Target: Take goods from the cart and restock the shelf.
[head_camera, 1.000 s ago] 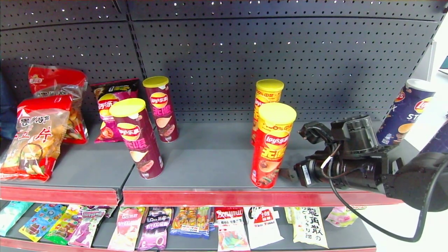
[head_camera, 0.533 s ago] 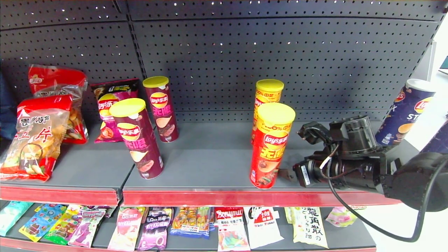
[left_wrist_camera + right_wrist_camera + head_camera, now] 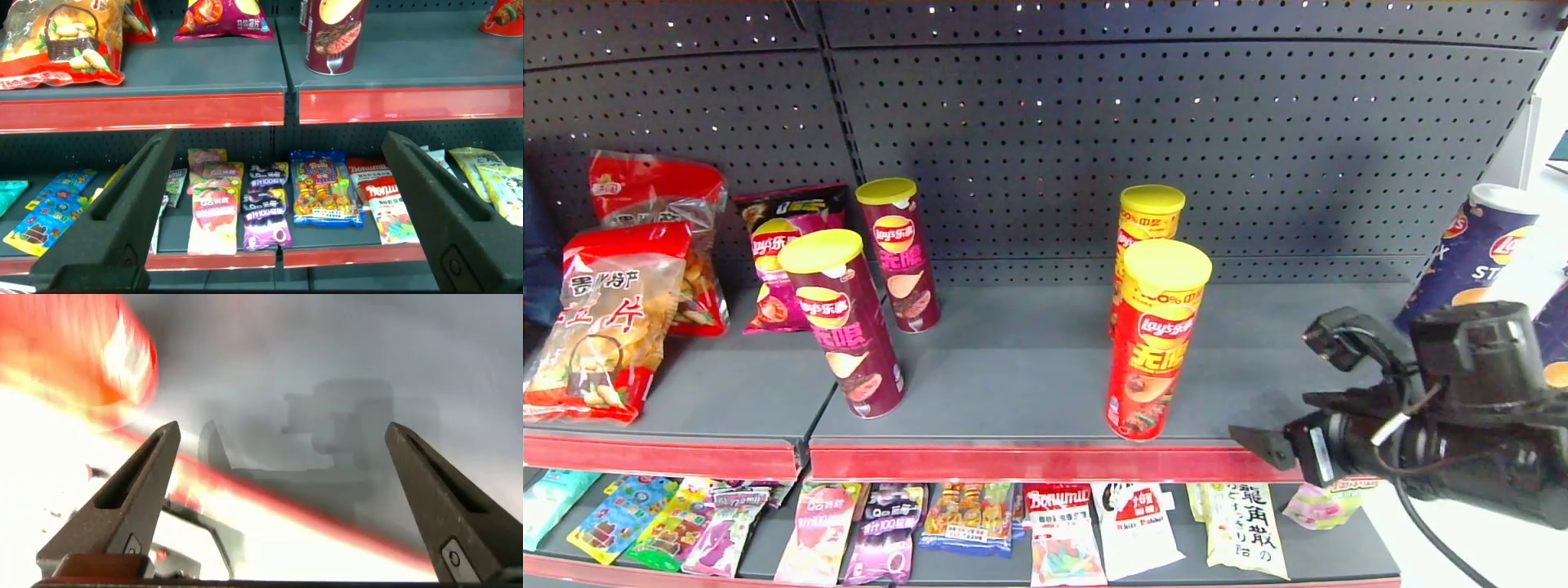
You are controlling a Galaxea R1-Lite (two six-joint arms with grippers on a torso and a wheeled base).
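Withdrawn since a second ago: right gripper point(image 3: 1282, 425) point(image 3: 282, 429). We logged it just beside the front red can point(image 3: 1160, 339); it is now well apart from it, toward the right end of the shelf point(image 3: 1029, 367), fingers spread wide and empty. That can has not shifted and stands upright at the shelf's front edge.

We count:
- Shelf: one, grey with a red lip. Lower shelf point(image 3: 1339, 543): one.
- Red bags: two, at the left end, one point(image 3: 605, 318) ahead of the other point(image 3: 662, 212).
- Purple bag point(image 3: 784, 245): one, leaning on the back panel.
- Red cans: two, the rear red can point(image 3: 1147, 214) just behind the front one.
- Maroon cans: two, one forward point(image 3: 843, 322), one behind point(image 3: 898, 253).
- Blue cans point(image 3: 1470, 261): two, at the right end.
- Packets point(image 3: 972, 514): a row on the lower shelf, too overlapped for us to count.
- Left gripper point(image 3: 279, 139): fingers spread wide, empty, facing the lower shelf.
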